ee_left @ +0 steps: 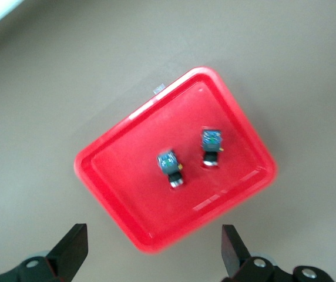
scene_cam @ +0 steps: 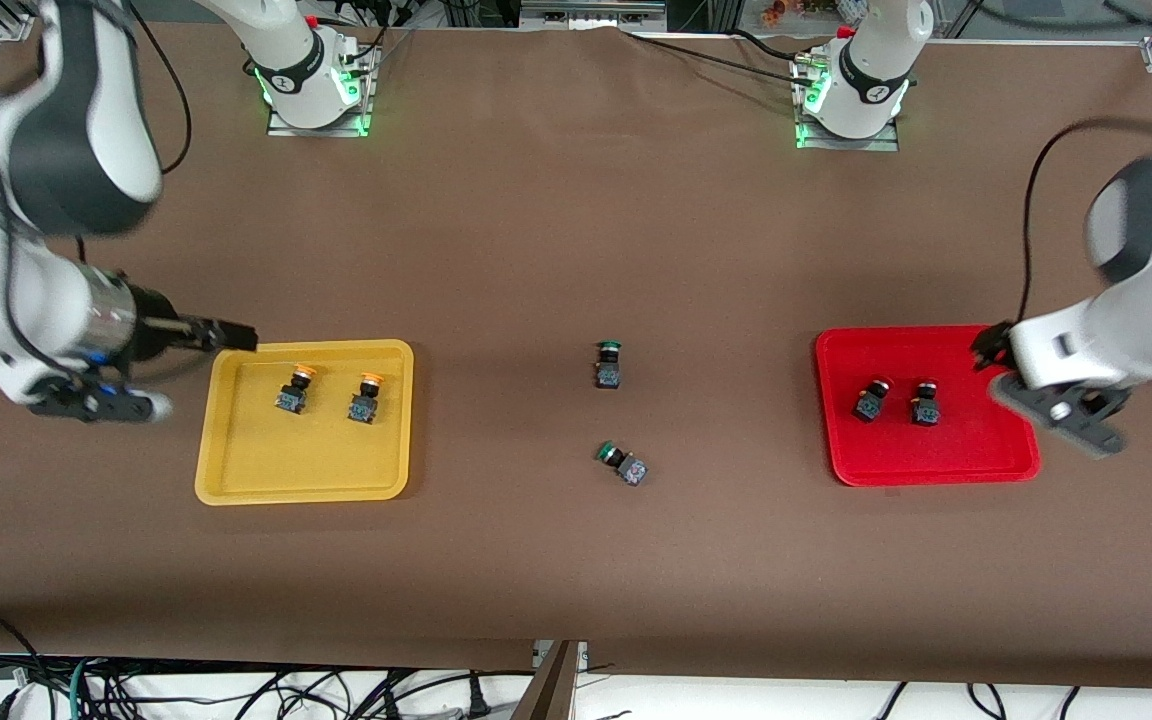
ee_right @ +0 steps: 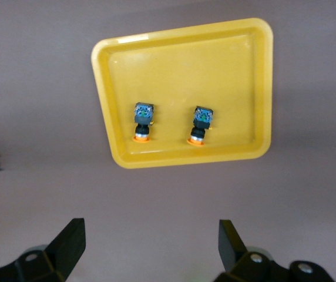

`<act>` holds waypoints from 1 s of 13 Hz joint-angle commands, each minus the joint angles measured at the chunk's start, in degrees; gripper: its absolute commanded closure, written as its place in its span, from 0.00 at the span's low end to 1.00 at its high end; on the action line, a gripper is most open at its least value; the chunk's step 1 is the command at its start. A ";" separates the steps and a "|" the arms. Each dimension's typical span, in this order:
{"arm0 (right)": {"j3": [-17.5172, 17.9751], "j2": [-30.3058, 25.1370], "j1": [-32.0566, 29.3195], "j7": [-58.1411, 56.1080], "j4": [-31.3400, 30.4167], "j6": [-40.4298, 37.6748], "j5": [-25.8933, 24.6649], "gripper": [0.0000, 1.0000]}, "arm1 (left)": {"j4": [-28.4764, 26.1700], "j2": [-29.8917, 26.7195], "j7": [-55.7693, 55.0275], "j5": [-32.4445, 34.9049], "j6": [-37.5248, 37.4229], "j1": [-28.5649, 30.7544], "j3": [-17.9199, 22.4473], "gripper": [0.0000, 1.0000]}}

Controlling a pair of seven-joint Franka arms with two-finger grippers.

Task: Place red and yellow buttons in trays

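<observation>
Both arms raised, jaws wide apart.

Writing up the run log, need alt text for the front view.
A yellow tray toward the right arm's end holds two yellow buttons, and a red tray toward the left arm's end holds two red buttons. Two green buttons lie on the bare table between them. Each arm's tool hangs by its tray's outer edge.

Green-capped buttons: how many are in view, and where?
2, both on the bare table between the trays. One green-capped button lies farther from the front camera; the other green-capped button lies nearer. None appear hidden.
</observation>
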 commanded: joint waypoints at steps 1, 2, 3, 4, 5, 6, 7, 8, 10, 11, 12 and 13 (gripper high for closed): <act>1.72 -13.86 -2.65 -1.02 -12.19 0.11 -1.01 0.00 | 7.01 -2.56 -11.61 -3.25 -14.01 0.23 -0.57 0.00; 2.68 -17.64 -4.58 -1.03 -14.13 -0.77 -2.66 0.00 | 8.86 -3.09 -16.80 -3.26 -17.55 -0.29 -0.75 0.00; 3.04 -20.12 -5.03 -1.03 -14.15 -2.78 -6.68 0.00 | 8.70 -4.40 -20.33 -3.87 -17.68 -0.38 -0.41 0.00; 3.22 -21.62 -5.04 -1.03 -14.15 -3.84 -9.07 0.00 | 5.92 -7.11 -22.89 -5.35 -16.28 -0.73 0.90 0.00; 3.74 -21.90 -5.13 -1.03 -13.89 -4.81 -9.88 0.00 | -0.90 -11.75 -24.13 -6.50 -7.57 -2.39 5.53 0.00; 3.57 -22.16 -5.21 -1.37 -13.63 -4.82 -10.32 0.00 | -11.23 -17.71 -24.23 -7.12 1.65 -8.24 11.93 0.00; 3.40 -22.16 -5.30 -1.38 -13.63 -4.90 -10.32 0.00 | -16.30 -19.95 -24.24 -7.39 4.01 -13.34 16.86 0.00; 3.48 -22.08 -5.30 -1.29 -13.37 -4.99 -10.41 0.00 | -16.52 -19.97 -23.80 -7.39 2.99 -14.44 17.70 0.00; 3.57 -21.29 -4.95 -1.20 -12.57 -5.52 -10.59 0.00 | -16.00 -19.71 -23.45 -7.21 2.54 -14.54 17.53 0.00; 3.66 -21.29 -4.95 -1.20 -12.57 -5.61 -10.59 0.00 | -15.47 -18.92 -23.88 -7.21 2.45 -14.54 17.53 0.00; 3.57 -21.29 -4.95 -1.20 -12.49 -5.52 -10.59 0.00 | -14.08 -18.22 -23.71 -7.39 1.06 -14.45 17.61 0.00; 3.49 -21.20 -5.13 -1.20 -12.57 -5.43 -10.59 0.00 | -13.28 -17.43 -23.88 -7.39 -0.70 -14.53 17.62 0.00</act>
